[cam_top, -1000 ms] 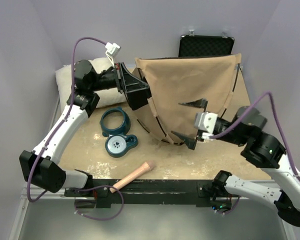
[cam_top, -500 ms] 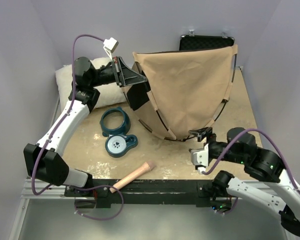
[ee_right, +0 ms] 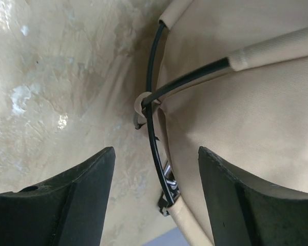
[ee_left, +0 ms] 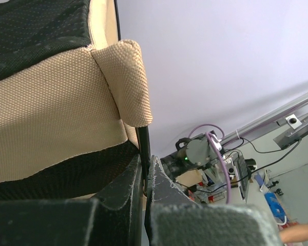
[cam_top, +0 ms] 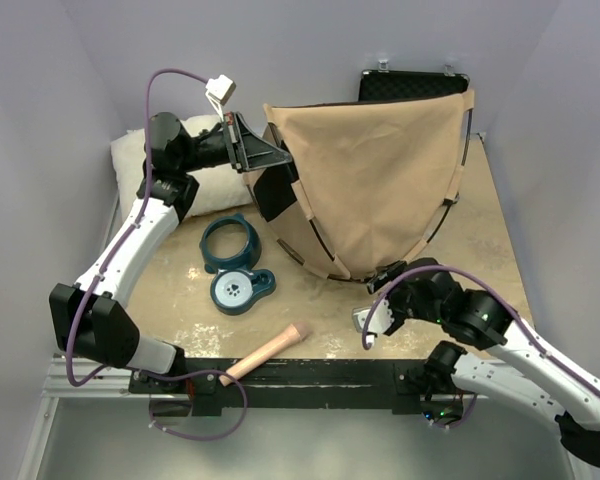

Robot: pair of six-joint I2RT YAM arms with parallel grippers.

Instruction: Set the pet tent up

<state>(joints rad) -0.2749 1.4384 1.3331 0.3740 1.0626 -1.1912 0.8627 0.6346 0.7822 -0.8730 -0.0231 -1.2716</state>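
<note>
The right hand [ee_right: 155, 154] stands spread, low at the tent's near tip. Its two matt black fingers sit either side of a thin curved pole [ee_right: 148, 77] without touching it. Just above them a straight pole [ee_right: 195, 76] leaves a tan fabric sleeve [ee_right: 282, 46] and crosses the curved one at a small pale loop [ee_right: 139, 106]. The left hand [ee_left: 145, 166] is pressed together on the pet tent [cam_top: 380, 170], pinching a slim dark pole at the left edge, just under a rolled tan hem.

The step in hand looks like seating or tensioning the frame at the near corner while the far side is held. The next move probably calls for closing squarely on the pole close to the loop, since a rod that thin and smooth could slip aside.

The tent is coarse-woven tan cloth with black mesh inside. It spreads like a fan narrowing toward the arms, in the middle of the mottled beige desk [cam_top: 320, 305]. A fluffy white pillow [cam_top: 130, 165] lies behind the left arm, and a black case [cam_top: 412, 92] stands at the back.
</note>
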